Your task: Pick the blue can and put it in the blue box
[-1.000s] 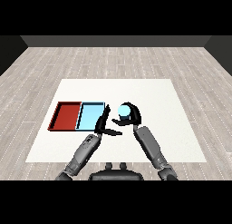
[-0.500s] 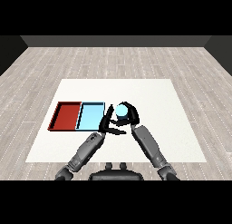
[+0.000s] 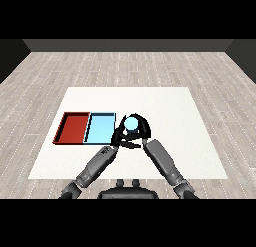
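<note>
The blue can [image 3: 131, 123] shows its pale blue top just right of the light blue tray [image 3: 100, 128]. My right hand [image 3: 140, 130] is curled round it, fingers wrapping both sides. The can sits close to the tray's right edge, outside it. My left hand [image 3: 120, 139] lies below and left of the can with straight fingers, near the tray's lower right corner. The can's body is hidden by the right hand.
The red tray [image 3: 73, 127] lies directly left of the light blue tray, sharing a wall. The white table [image 3: 175, 116] stretches to the right and behind the hands. Both forearms come in from the bottom.
The right hand with the can has shifted left toward the light blue tray. The left hand has moved right, closing in on it.
</note>
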Motion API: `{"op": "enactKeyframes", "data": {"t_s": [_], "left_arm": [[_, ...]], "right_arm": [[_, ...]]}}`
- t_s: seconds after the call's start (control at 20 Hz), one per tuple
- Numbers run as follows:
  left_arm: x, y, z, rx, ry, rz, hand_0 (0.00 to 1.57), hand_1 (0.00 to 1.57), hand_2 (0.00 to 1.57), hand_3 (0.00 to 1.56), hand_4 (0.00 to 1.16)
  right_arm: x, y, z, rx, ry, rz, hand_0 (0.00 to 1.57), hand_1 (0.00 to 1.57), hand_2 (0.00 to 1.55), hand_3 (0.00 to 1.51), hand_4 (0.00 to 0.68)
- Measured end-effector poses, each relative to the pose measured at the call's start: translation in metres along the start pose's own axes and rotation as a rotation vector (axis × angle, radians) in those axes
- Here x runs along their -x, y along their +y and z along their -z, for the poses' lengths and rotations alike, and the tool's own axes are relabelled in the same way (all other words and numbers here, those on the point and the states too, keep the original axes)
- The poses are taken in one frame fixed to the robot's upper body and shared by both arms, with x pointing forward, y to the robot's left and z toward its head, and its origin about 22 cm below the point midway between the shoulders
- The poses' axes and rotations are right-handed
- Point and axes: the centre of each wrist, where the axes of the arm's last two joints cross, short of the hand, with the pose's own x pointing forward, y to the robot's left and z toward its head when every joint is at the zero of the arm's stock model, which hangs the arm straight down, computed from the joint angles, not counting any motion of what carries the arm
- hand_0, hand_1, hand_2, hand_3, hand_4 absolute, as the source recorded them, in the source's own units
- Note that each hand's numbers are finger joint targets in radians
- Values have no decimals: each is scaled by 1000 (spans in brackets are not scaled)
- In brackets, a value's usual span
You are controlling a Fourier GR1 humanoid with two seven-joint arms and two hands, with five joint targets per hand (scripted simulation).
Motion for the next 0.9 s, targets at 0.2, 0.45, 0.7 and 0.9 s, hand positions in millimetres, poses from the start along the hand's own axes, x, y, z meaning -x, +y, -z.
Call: {"op": "enactKeyframes", "data": {"t_s": [0.2, 0.45, 0.7, 0.9], "left_arm": [[1, -2, 9, 6, 12, 6, 0, 0, 0, 0, 0], [-2, -5, 11, 6, 15, 15, 0, 0, 0, 0, 0], [2, -6, 6, 5, 1, 16, 0, 0, 0, 0, 0], [0, -8, 16, 12, 0, 23, 0, 0, 0, 0, 0]], "right_arm": [[-1, 1, -1, -7, -1, 7, 1427, 1427, 1462, 1378, 553], [-3, 9, 1, -17, -8, 8, 1431, 1431, 1462, 1374, 533], [1, 11, -1, -27, -1, 13, 1468, 1468, 1468, 1374, 528], [-5, 14, 3, -38, -3, -2, 1434, 1434, 1447, 1349, 515]]}}
